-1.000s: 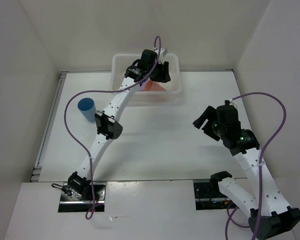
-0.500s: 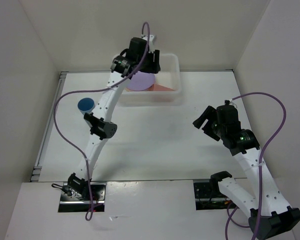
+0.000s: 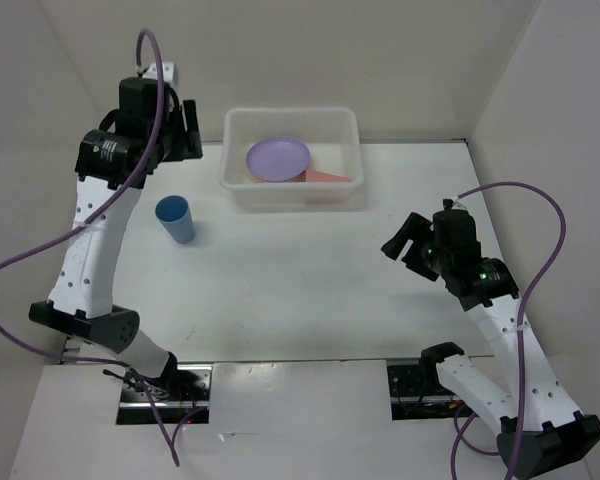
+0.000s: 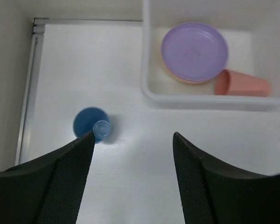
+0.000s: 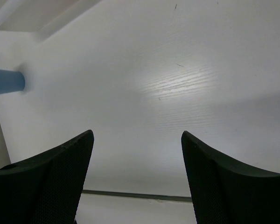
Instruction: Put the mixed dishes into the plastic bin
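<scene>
The plastic bin (image 3: 226,150) stands at the back of the table. In it the purple plate (image 3: 278,158) lies on top of a stack; a yellow-orange plate edge (image 4: 176,78) shows beneath it. The pink plate is hidden. The red cup (image 3: 325,177) lies on its side in the bin beside the plates. The blue cup (image 3: 175,218) stands upright on the table left of the bin. My left gripper (image 3: 185,135) is open and empty, high above the table left of the bin, with the blue cup (image 4: 92,123) by its left fingertip. My right gripper (image 3: 402,245) is open and empty over the right side.
A metal rail (image 4: 28,93) runs along the table's left edge by the white wall. White walls enclose the table at the back and both sides. The right wrist view shows bare tabletop and the blue cup (image 5: 7,80) far off.
My left arm has come up out of the bin and swung far left, leaving the purple plate in the bin. The right arm has hardly moved.
</scene>
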Available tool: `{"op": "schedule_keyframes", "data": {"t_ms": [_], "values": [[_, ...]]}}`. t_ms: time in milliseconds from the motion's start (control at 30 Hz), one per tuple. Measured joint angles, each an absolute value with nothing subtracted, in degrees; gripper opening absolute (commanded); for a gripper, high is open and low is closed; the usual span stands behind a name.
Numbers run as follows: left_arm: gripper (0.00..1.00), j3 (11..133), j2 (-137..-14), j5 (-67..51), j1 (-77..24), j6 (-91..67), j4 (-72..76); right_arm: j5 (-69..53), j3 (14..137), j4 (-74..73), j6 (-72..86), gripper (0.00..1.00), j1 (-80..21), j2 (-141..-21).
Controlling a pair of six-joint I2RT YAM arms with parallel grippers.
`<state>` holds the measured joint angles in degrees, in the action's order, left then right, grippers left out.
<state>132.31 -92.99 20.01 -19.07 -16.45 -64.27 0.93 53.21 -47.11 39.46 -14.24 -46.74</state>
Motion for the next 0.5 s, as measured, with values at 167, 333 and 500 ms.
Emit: {"op": "schedule_keyframes", "data": {"t_ms": [167, 333, 500], "values": [[0.75, 103.8, -86.4, 15.4, -5.8, -16.7, -57.7, -1.3, 53.1, -46.7, 37.8, 0.81, -14.2, -46.7], [0.62, 90.5, -86.0, 10.3, 5.3, -16.9, -54.8, -3.4, 52.9, -46.3, 36.4, 0.81, -14.2, -46.7], [0.62, 84.4, -85.7, 5.9, 11.6, -16.9, -49.0, -4.6, 52.9, -46.2, 35.6, 0.81, -14.2, -46.7]]}}
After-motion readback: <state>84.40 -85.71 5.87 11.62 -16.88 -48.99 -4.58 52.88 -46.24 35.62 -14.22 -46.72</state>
